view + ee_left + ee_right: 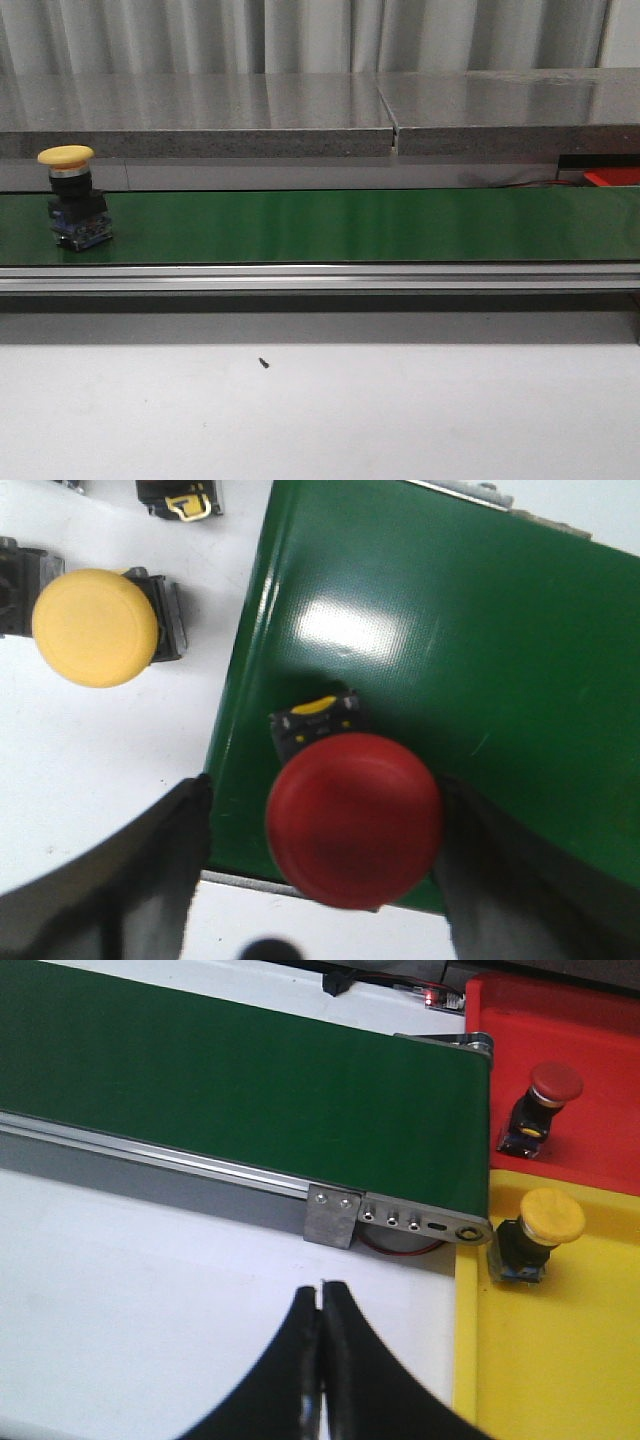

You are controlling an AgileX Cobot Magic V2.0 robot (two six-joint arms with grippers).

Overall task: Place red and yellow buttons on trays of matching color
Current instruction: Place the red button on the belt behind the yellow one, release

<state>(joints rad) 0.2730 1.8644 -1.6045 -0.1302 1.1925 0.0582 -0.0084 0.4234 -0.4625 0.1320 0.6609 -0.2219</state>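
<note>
Green belt [340, 225], glossy and faintly textured, runs across the front view with a speckled grey stone ledge [200, 115] behind and a white table [320, 410] before it. Only this view shows the yellow button [72, 196] standing upright near the belt's left end, mushroom cap up, black body below.

Left wrist view alone shows a red button [352, 815] at the belt's edge, seen from above: round matte cap, axis vertical, black base with a yellow tab peeking out. The left gripper [320, 880] is spread wide, one finger [150, 870] on either side of the cap and neither touching it. Beside the belt, on white, stands a spare yellow button [95, 627].

Right wrist view shows the belt's far end with its metal bracket [400, 1222], and the plastic trays: a red tray [590, 1090] holding an upright red-capped button [545, 1100], and next to it a yellow tray [560, 1360] holding an upright yellow-capped button [540, 1235]. The right gripper [321, 1305] hangs over the table, its dark curved fingers pressed together on nothing.
</note>
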